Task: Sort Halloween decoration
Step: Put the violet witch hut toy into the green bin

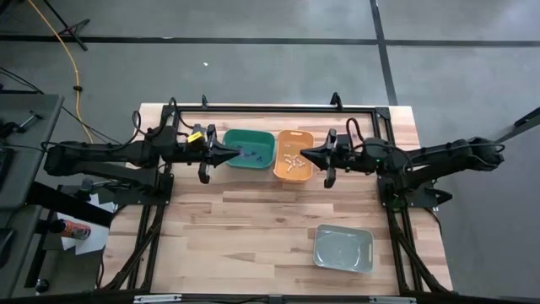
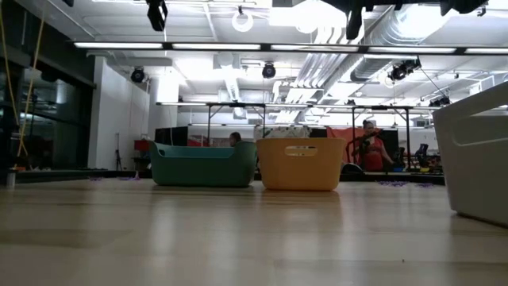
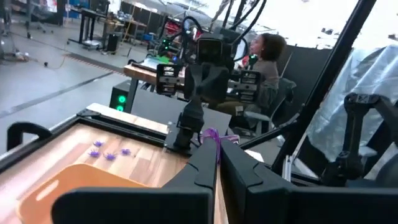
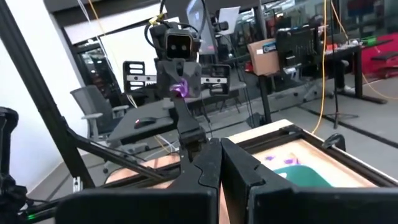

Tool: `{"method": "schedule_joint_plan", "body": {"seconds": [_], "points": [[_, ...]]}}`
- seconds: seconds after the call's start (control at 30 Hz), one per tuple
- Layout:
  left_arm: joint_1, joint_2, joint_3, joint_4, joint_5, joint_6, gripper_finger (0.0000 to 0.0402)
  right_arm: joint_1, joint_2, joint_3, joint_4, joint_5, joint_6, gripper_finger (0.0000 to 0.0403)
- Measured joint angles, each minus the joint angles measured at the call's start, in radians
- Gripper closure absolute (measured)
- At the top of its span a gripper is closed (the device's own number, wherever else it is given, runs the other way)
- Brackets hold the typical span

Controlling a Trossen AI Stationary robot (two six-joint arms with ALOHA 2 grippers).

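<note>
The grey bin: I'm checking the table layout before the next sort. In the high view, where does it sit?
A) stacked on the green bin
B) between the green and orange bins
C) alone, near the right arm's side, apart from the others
C: the grey bin sits alone toward the right arm's side, away from the green bin and orange bin, which stand side by side.

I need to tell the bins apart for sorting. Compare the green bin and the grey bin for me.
The green bin sits at the table's far edge beside the orange bin; the grey bin stands alone near the front right. The green bin holds small purple trinkets; the grey bin looks empty. Both are rounded rectangular plastic tubs, open on top.
</note>
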Motion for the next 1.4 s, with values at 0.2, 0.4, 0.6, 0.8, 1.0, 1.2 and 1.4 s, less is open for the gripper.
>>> {"method": "schedule_joint_plan", "body": {"seconds": [0.2,0.4,0.6,0.8,1.0,1.2,1.4], "points": [[0.000,0.000,0.000,0.002,-0.010,-0.048,0.0401,-0.004,0.000,0.000,0.051,-0.012,-0.036,0.0402],[0.030,0.057,0.048,-0.063,-0.150,-0.129,0.0401,-0.004,0.000,0.000,0.185,-0.014,-0.138,0.0402],[0.206,0.281,0.322,-0.596,-0.148,-0.146,0.0401,-0.057,0.000,0.000,0.189,-0.018,-0.172,0.0402],[0.339,0.495,0.391,-0.888,-0.149,-0.116,0.0401,-0.124,0.000,0.000,0.134,-0.020,-0.140,0.0402],[0.382,0.650,0.351,-0.859,-0.141,-0.138,0.0401,-0.148,0.000,0.000,0.043,-0.021,-0.038,0.0402],[0.386,0.717,0.351,-0.803,-0.100,-0.140,0.0401,-0.148,0.000,0.000,-0.002,-0.021,-0.034,0.0402],[0.393,0.701,0.351,-0.783,-0.085,-0.137,0.0370,-0.148,0.000,0.000,-0.014,-0.021,-0.033,0.0402]]}}
